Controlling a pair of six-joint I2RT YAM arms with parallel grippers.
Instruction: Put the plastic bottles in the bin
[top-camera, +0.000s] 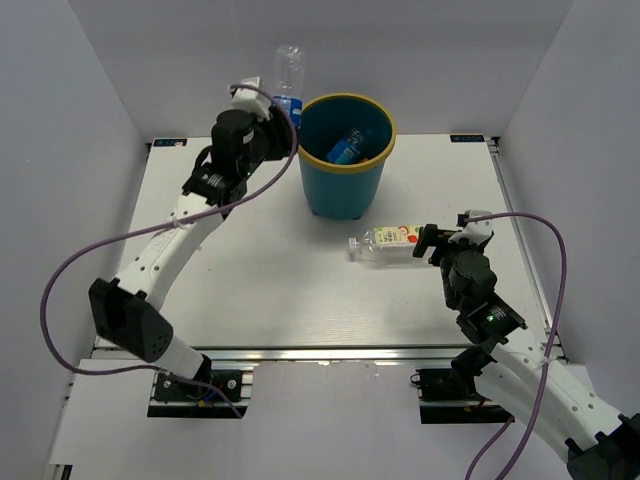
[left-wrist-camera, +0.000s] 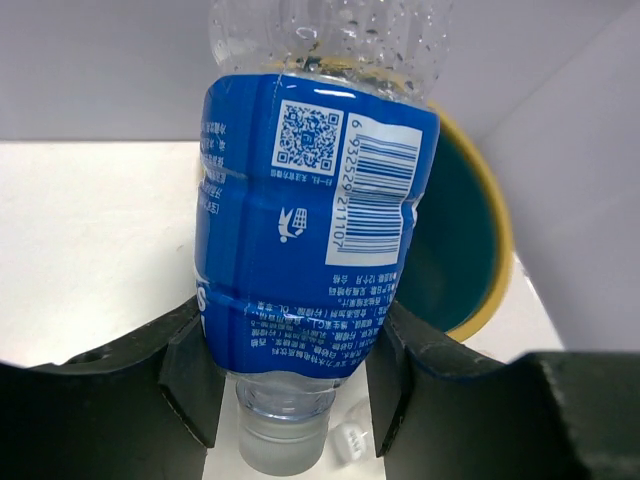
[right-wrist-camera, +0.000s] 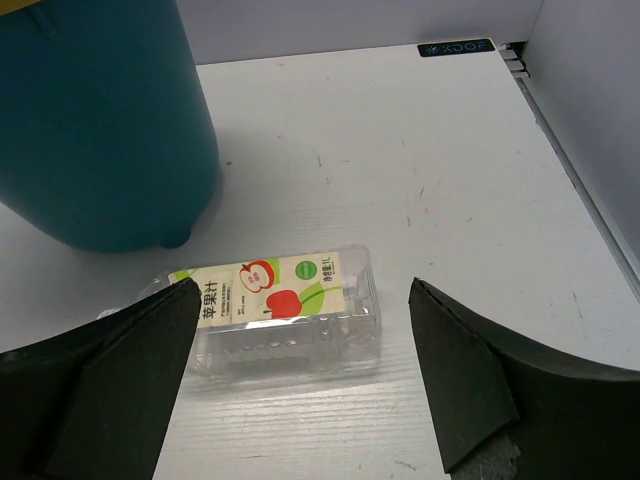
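My left gripper is shut on a clear plastic bottle with a blue label, raised just left of the bin. In the left wrist view the bottle sits between the fingers with its cap end toward the bottom of the picture, and the bin's yellow rim shows behind it on the right. Another blue-labelled bottle lies inside the bin. A clear bottle with a white fruit-print label lies on its side on the table. My right gripper stands open just right of it. The right wrist view shows this bottle ahead of the gripper, apart from the fingers.
White walls enclose the table on three sides. Purple cables loop off both arms. The bin's teal wall stands close to the left of the fruit-label bottle. A small white bit shows below the held bottle.
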